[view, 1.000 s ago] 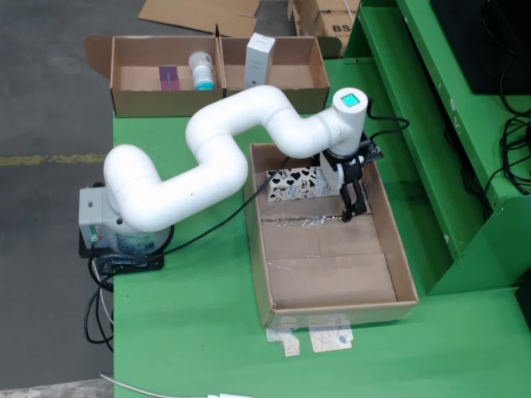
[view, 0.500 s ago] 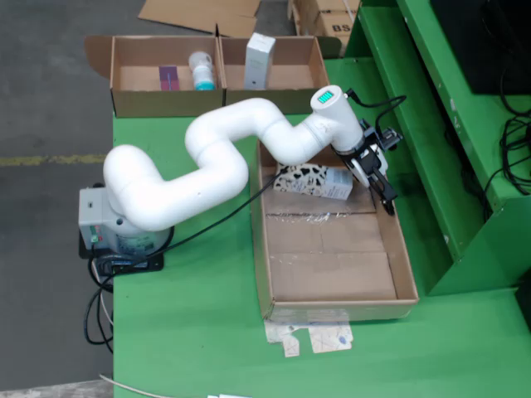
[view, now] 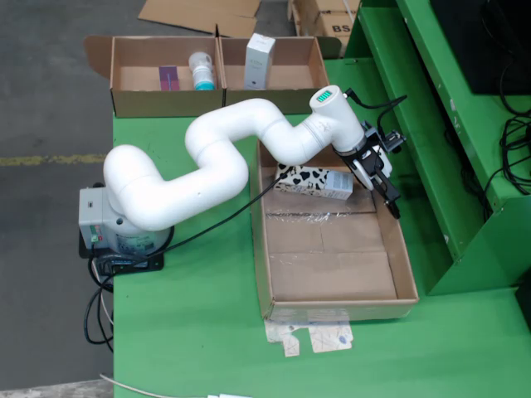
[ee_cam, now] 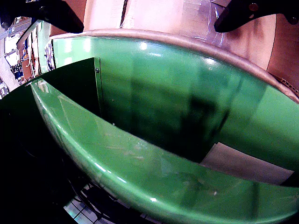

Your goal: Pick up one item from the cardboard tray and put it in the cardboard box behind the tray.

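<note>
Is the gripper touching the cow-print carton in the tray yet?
Apart. In the fixed view the gripper sits right of the carton with bare tray floor showing between them; its fingers hold nothing.

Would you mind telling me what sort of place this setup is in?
Probably a workshop or warehouse floor: bare concrete floor with a yellow line, green metal workbench, flattened cardboard.

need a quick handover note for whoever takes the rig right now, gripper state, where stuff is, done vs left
Gripper: open and empty, over the right side of the cardboard tray.
Cow-print carton: lying at the tray's far end, just left of the gripper, not grasped.
Cardboard box behind the tray: holds a white bottle, a white carton and a purple packet.
Left: grasp the cow-print carton, lift, place it in the box.
</note>
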Controlling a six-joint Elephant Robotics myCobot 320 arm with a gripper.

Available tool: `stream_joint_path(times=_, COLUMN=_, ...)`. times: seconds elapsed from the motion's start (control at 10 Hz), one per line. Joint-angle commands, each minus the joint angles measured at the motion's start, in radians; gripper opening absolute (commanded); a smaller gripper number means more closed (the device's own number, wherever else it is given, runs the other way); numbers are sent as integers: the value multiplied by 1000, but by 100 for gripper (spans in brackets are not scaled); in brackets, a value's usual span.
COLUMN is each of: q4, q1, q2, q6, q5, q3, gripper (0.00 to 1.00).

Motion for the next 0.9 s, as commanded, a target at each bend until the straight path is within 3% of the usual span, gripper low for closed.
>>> stream_joint_path(times=0.0, q4=13, q1=-7, q2=29, q6=-8, q5=-15, q3=21, gripper=100)
stream_joint_path(times=0.3, q4=13, q1=-7, q2=29, q6=-8, q5=-15, q3=21, gripper=100)
stream_joint_path(times=0.4, q4=-32, q1=-43, q2=65, q6=52, q5=253, q3=21, gripper=100)
stream_joint_path(times=0.5, q4=-327, q1=-77, q2=164, q6=97, q5=549, q3=21, gripper=100)
stream_joint_path(times=0.6, q4=-327, q1=-77, q2=164, q6=97, q5=549, q3=21, gripper=100)
stream_joint_path(times=0.8, q4=-581, q1=-68, q2=229, q6=115, q5=616, q3=21, gripper=100)
